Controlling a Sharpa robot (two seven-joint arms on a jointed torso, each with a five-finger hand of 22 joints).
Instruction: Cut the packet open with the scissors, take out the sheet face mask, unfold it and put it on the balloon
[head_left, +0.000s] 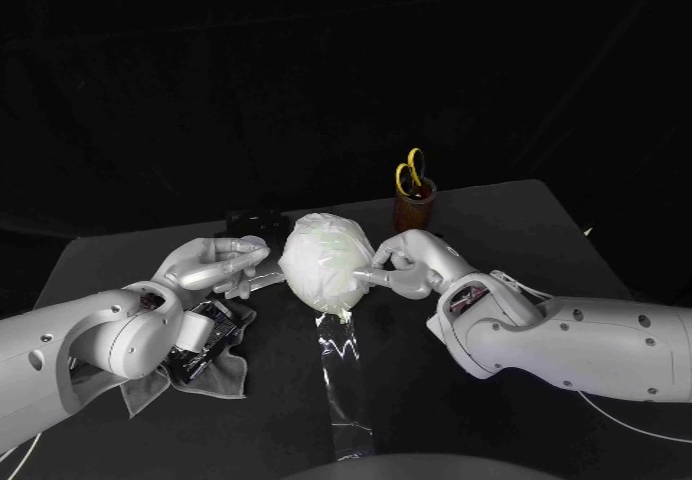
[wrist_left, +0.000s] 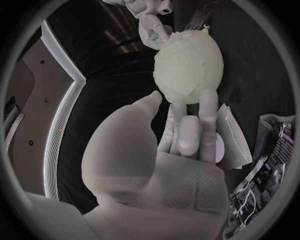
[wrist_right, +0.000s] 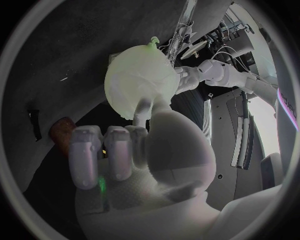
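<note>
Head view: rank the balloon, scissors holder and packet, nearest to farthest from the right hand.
1. The balloon: at the right hand's fingertips, centre of the table.
2. The scissors holder: just behind that hand, farther back on the table.
3. The packet: beyond the balloon, by the left arm.

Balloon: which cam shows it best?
Head view: the balloon is seen whole, standing between the left hand and the right hand. The left wrist view shows it close, with its knot, one end behind that hand's fingers. The right wrist view shows it partly behind a finger.
</note>
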